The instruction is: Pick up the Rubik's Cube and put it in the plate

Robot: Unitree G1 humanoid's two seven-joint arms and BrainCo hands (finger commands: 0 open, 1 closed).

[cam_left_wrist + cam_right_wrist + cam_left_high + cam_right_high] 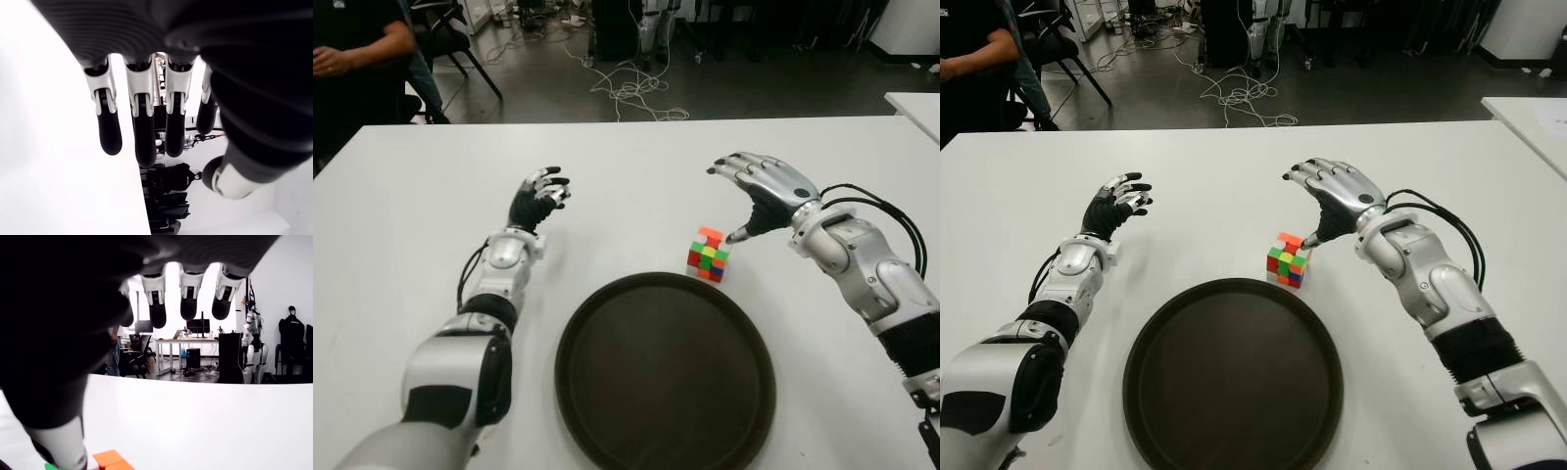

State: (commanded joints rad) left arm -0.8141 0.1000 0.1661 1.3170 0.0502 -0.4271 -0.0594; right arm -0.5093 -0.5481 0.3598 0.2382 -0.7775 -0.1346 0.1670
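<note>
The robot's right hand (766,191) hovers just to the right of and above the small multicoloured Rubik's Cube (708,255), palm down, wrist angled in from the right. Its fingers (188,301) are spread and extended, holding nothing, while the thumb tip reaches down to the cube's upper right edge; whether it touches is unclear. The cube stands on the white table (626,166), just beyond the far right rim of the round dark brown plate (666,387), which sits at the near centre. The left hand (538,201) is raised over the table to the left of the plate and well apart from the cube, its fingers (139,122) loosely extended and empty. Bare table lies open on the far side of the cube and between the two hands. A person in dark clothes (352,59) sits past the table's far left corner.
</note>
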